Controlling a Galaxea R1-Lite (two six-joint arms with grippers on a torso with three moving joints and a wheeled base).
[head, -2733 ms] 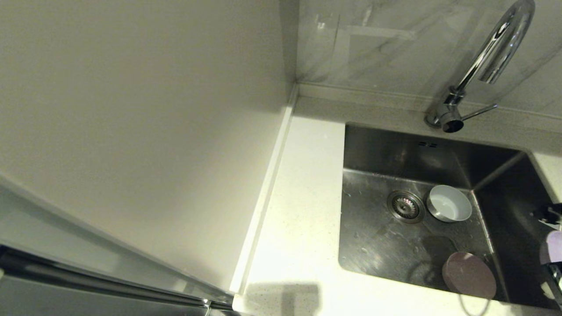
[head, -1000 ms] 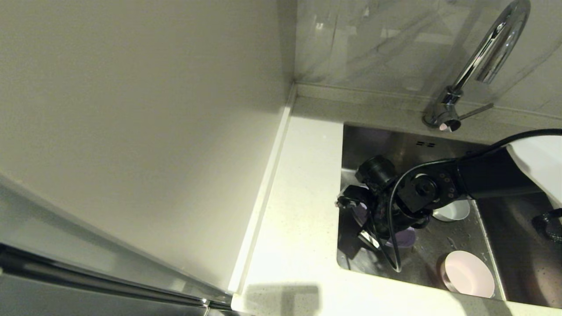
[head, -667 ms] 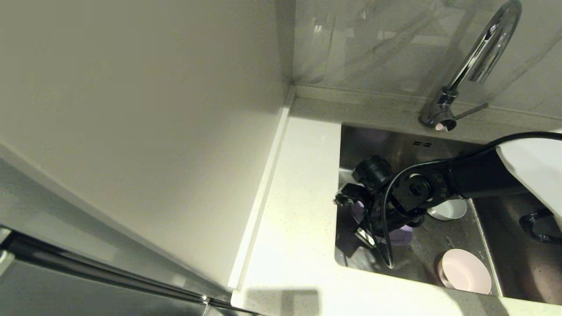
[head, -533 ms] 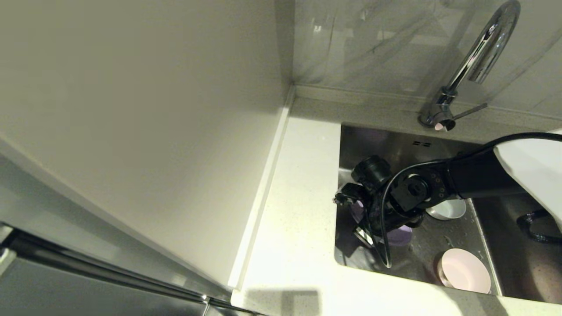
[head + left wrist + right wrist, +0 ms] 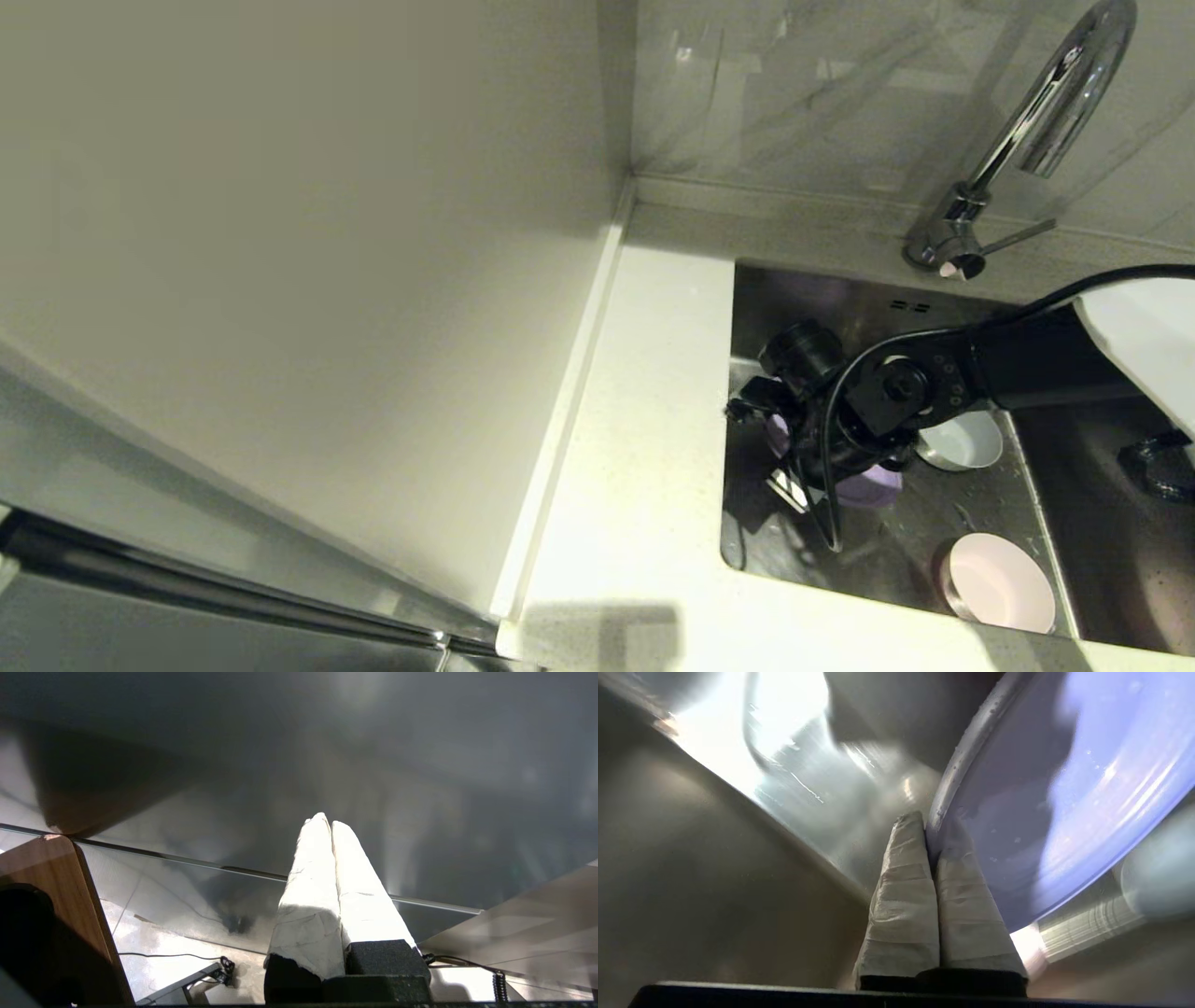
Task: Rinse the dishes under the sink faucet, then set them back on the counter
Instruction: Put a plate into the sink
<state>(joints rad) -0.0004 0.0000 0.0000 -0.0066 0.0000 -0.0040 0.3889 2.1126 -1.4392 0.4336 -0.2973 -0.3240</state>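
My right arm reaches from the right into the steel sink (image 5: 840, 308). Its gripper (image 5: 794, 467) (image 5: 930, 823) is low over the basin's left half, shut on the rim of the lavender plate (image 5: 873, 485) (image 5: 1064, 788), which is wet and tilted. The white bowl (image 5: 962, 439) stands on the sink floor just behind the wrist. The pale pink bowl (image 5: 1001, 581) sits at the front of the basin. The chrome faucet (image 5: 1027, 112) arches over the back right. The drain is hidden by the arm. My left gripper (image 5: 329, 823) is shut on nothing, parked away from the sink.
The white counter (image 5: 644, 439) runs along the sink's left side and front, bounded by a raised edge strip (image 5: 569, 392) and a plain wall. A black cable (image 5: 826, 504) loops below the right wrist. The grey marbled panel (image 5: 794, 93) backs the faucet.
Since 2.7 s ago the right arm has come in from the right edge and down into the sink's left half with the plate. It is moving now.
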